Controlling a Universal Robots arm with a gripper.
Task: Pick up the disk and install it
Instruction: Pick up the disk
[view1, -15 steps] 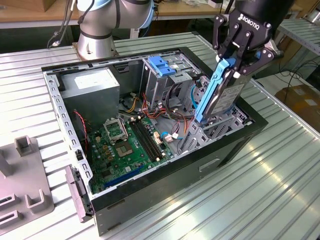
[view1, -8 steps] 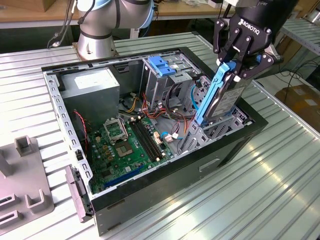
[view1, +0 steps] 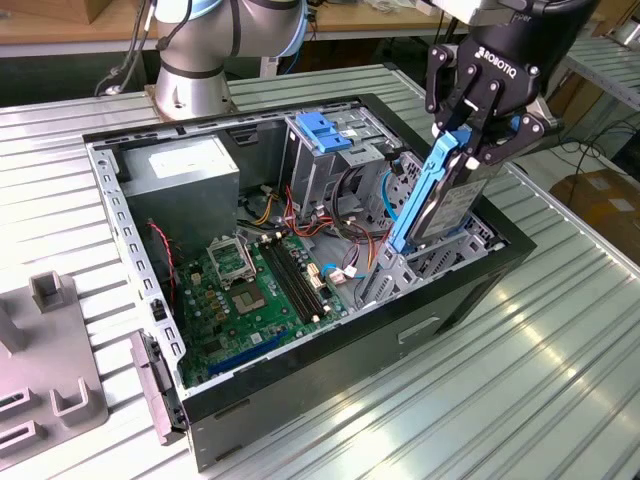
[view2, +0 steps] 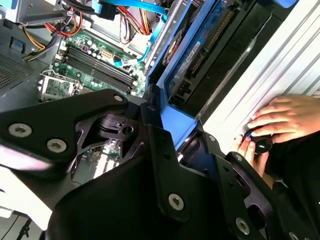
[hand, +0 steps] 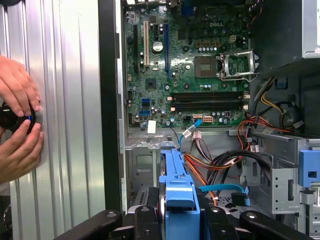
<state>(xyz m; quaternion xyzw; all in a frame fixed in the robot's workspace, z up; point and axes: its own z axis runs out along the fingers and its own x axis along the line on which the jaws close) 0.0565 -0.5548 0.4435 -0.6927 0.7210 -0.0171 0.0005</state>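
While poised over the open computer case (view1: 350, 352) on the desk (view1: 560, 385), gripping the disk (view1: 448, 205) on edge, slightly tilted, in the hand (view1: 478, 146), drive bay (view1: 432, 266) just beneath.

The disk (view1: 442, 200) is grey metal edged in smooth blue plastic.

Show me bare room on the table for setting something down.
Free: ribbed table between the computer case and the exterior view's right edge. Crowded: inside the case, cables beside the gripper holding the disk; a grey fixture takes the exterior view's left.
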